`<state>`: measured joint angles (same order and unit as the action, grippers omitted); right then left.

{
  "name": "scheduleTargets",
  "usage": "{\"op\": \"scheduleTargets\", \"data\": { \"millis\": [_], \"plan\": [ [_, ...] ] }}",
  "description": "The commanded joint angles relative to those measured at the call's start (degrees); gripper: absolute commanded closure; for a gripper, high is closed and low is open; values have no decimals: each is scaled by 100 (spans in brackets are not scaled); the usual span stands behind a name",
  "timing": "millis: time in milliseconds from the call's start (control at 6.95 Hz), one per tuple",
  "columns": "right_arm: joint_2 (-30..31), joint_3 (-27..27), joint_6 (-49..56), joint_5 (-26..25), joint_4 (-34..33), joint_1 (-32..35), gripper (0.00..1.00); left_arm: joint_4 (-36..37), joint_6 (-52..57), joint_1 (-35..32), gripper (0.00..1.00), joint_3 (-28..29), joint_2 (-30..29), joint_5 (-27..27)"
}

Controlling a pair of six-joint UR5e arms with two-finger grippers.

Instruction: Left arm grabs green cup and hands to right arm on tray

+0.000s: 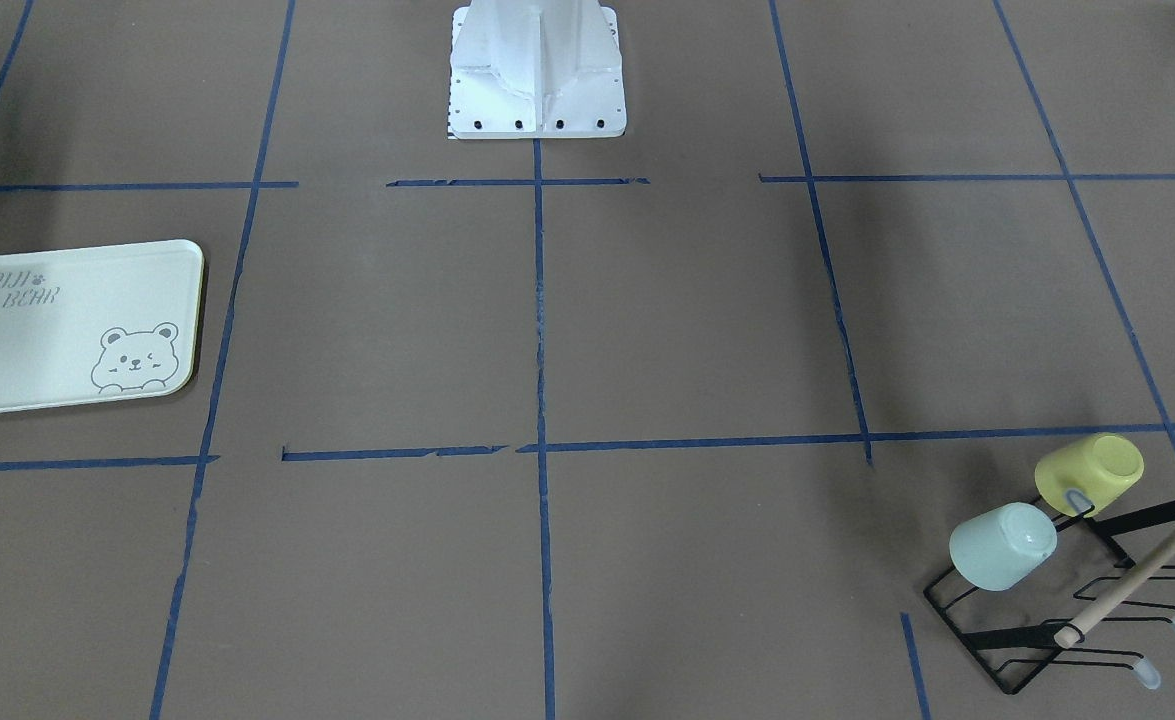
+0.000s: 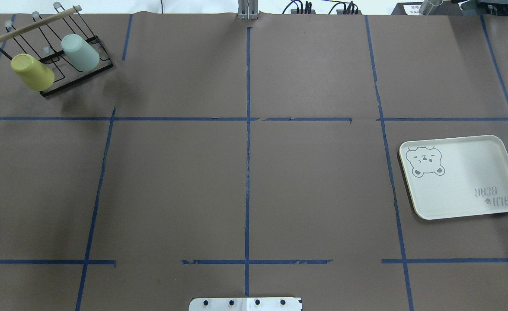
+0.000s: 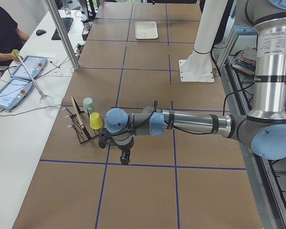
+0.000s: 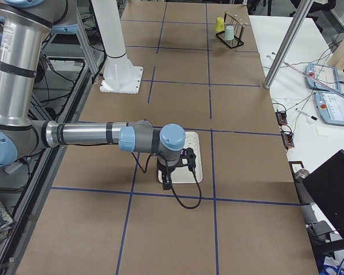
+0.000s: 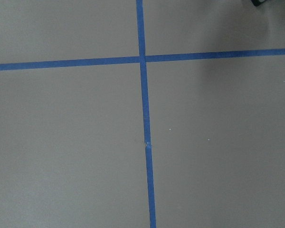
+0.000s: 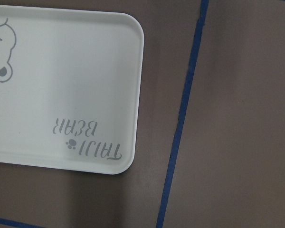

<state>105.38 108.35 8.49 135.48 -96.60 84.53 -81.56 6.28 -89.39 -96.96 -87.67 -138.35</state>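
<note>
The green cup point(image 1: 1002, 545) sits tilted, mouth down, on a peg of the black wire rack point(image 1: 1007, 637), just beside the yellow cup point(image 1: 1090, 473). The rack stands at the far corner of the brown surface point(image 2: 314, 194), on the robot's left. The tray point(image 2: 461, 177) lies flat on the robot's right, well apart from the rack.

The left claw point(image 3: 125, 160) points down above the surface near the rack, apart from both cups. It is spread wide. The right claw point(image 4: 166, 183) hangs over the tray, and it is likewise spread wide.
</note>
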Motion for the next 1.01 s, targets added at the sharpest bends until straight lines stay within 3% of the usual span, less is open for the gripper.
{"op": "scheduleTargets", "data": {
  "millis": [0,863],
  "plan": [
    [0,2,-14,4,1,2,0,-148,22,44,0,-42,56,9],
    [0,11,-23,13,1,-7,0,-167,13,166,0,-112,57,97]
  ]
}}
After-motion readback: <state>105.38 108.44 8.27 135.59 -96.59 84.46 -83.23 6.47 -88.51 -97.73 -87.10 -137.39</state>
